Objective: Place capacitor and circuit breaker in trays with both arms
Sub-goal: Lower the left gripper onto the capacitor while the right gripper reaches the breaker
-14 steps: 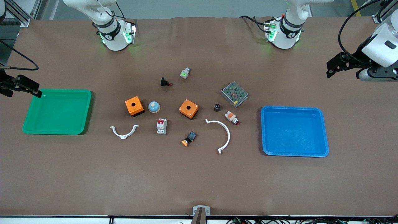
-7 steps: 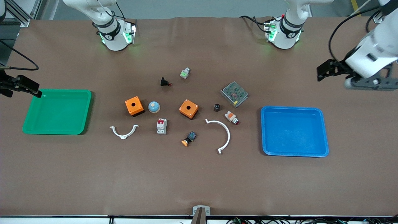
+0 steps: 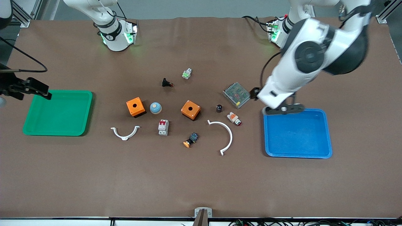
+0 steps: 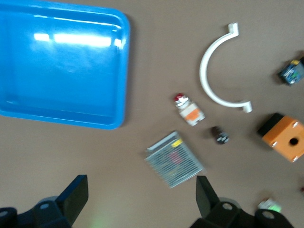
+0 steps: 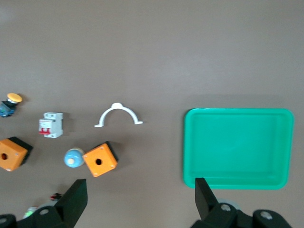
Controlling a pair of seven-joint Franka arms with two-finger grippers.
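Observation:
The capacitor (image 3: 219, 108), a tiny black cylinder, stands on the table between an orange box (image 3: 190, 110) and a white-orange button (image 3: 234, 118). It also shows in the left wrist view (image 4: 220, 135). The circuit breaker (image 3: 163, 127), white-grey with red levers, lies nearer the front camera than a blue dome (image 3: 155, 108); the right wrist view shows it too (image 5: 51, 125). My left gripper (image 3: 253, 93) hangs open and empty (image 4: 141, 195) over the table beside the mesh power supply (image 3: 236, 94). My right gripper (image 3: 40, 91) is open and empty (image 5: 140, 194) over the green tray's edge.
A blue tray (image 3: 326, 131) lies toward the left arm's end and a green tray (image 3: 88, 113) toward the right arm's end. Two white curved clamps (image 3: 226, 138) (image 3: 125, 133), a second orange box (image 3: 135, 106), a black red-tipped part (image 3: 166, 83) and other small parts lie mid-table.
My left arm has swung in from the table's end and now hangs between the power supply and the blue tray. My right gripper has shifted slightly toward the green tray.

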